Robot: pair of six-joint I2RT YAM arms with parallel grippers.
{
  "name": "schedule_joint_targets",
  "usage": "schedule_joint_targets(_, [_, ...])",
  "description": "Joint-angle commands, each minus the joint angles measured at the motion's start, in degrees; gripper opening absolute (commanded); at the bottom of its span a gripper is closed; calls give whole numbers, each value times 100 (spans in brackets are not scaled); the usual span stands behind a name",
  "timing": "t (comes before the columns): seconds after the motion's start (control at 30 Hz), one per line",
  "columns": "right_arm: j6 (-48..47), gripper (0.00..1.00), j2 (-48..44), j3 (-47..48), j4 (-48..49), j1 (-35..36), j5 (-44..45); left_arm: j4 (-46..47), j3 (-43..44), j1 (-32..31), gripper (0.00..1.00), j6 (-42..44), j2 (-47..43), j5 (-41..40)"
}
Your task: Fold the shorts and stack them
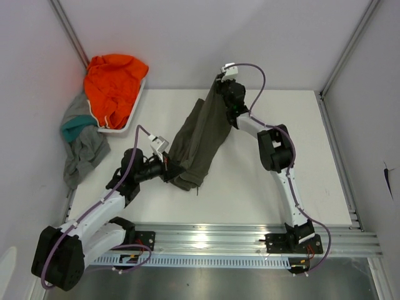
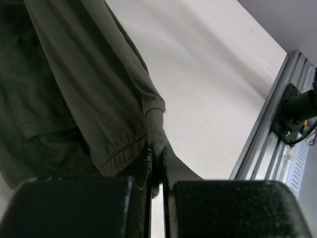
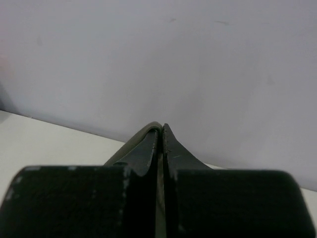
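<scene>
We can read no text, label, brand, number or sign in any of the three views.
</scene>
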Motion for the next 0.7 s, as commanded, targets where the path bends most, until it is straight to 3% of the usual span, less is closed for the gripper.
schedule_joint_targets(0.0, [-168, 0, 398, 861, 415, -4, 260, -125, -57, 104, 1, -629, 191, 631])
schedule_joint_targets(0.27, [-459, 0, 1462, 2171, 54, 137, 251, 104, -119, 262, 1, -1192, 639, 623])
schedule_joint_targets(0.67, [-705, 0, 2078, 2585, 89, 233, 357, 183, -153, 1334, 1, -1685, 1290, 1123])
